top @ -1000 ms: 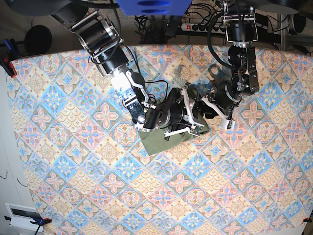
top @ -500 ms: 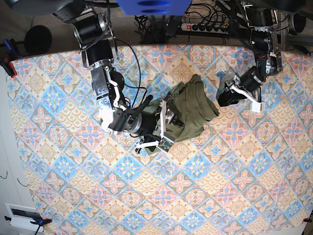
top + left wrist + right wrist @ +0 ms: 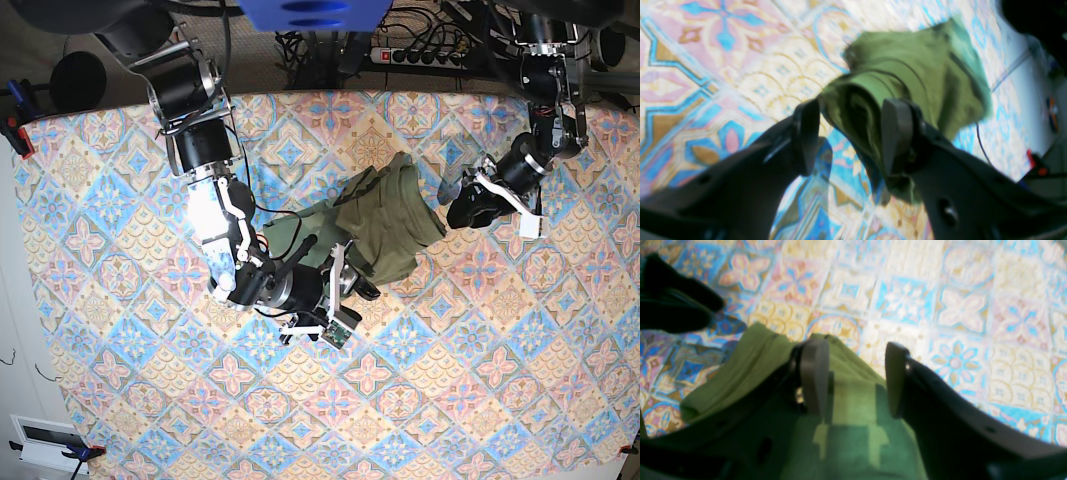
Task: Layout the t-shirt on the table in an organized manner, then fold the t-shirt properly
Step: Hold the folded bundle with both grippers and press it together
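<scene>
The olive-green t-shirt (image 3: 385, 220) lies bunched and creased near the middle of the table (image 3: 500, 350), with a flatter part reaching left. My right gripper (image 3: 350, 290) hovers at the shirt's front-left edge. In the right wrist view this gripper (image 3: 855, 380) is open, its fingers (image 3: 813, 376) over the green t-shirt (image 3: 740, 373), nothing pinched. My left gripper (image 3: 462, 205) stands just right of the shirt, apart from it. The left wrist view shows it (image 3: 850, 133) open, with the folded t-shirt (image 3: 923, 73) ahead on the table (image 3: 690, 66).
A power strip (image 3: 420, 55) and cables lie beyond the table's back edge. A red clamp (image 3: 20, 135) grips the left edge. A white box (image 3: 45, 440) sits on the floor at bottom left. The patterned cloth (image 3: 957, 306) stretches on around the shirt.
Both grippers have let go of the shirt and drawn apart, the left one to the right, the right one toward the lower left. The shirt now lies looser and reaches further left.
</scene>
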{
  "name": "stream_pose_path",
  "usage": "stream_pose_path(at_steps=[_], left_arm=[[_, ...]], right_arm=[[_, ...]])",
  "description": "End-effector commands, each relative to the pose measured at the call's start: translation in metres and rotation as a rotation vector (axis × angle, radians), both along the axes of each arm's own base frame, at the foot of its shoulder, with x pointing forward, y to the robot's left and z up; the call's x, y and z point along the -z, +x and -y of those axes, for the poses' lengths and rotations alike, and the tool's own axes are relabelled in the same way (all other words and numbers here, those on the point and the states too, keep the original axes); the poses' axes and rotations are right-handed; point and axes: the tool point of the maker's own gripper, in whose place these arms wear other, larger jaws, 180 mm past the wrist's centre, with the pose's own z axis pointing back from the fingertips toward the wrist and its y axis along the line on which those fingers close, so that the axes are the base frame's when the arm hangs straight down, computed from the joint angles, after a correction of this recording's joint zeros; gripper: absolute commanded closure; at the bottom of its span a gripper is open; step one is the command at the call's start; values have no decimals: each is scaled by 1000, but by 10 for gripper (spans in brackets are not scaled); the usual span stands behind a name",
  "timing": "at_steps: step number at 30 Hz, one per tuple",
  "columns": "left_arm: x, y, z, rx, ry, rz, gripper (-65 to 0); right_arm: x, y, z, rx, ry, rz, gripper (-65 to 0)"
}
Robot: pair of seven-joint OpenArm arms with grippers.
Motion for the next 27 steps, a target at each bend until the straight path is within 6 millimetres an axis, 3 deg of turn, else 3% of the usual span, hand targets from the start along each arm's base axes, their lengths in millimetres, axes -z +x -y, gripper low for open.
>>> stream_pose_path(at_steps=[1, 6, 13, 17, 20, 27], left_arm=[[-11, 5, 0, 2, -14, 40, -299], [-4, 3, 21, -6, -77, 24, -306], [20, 1, 46, 18, -178, -87, -315], [9, 5, 49, 6, -255, -62, -418], [12, 3, 49, -2, -265, -90, -503], [22, 4, 45, -36, -282, -140, -511]], right_arm=[[-20, 9, -3, -2, 36, 44, -263], [-17, 13, 9, 9, 9, 49, -263], [-14, 13, 18, 17, -10, 53, -263], [-12, 15, 25, 23, -24, 54, -263], [-11, 15, 26, 24, -26, 53, -263], [-12, 16, 26, 24, -26, 56, -263]])
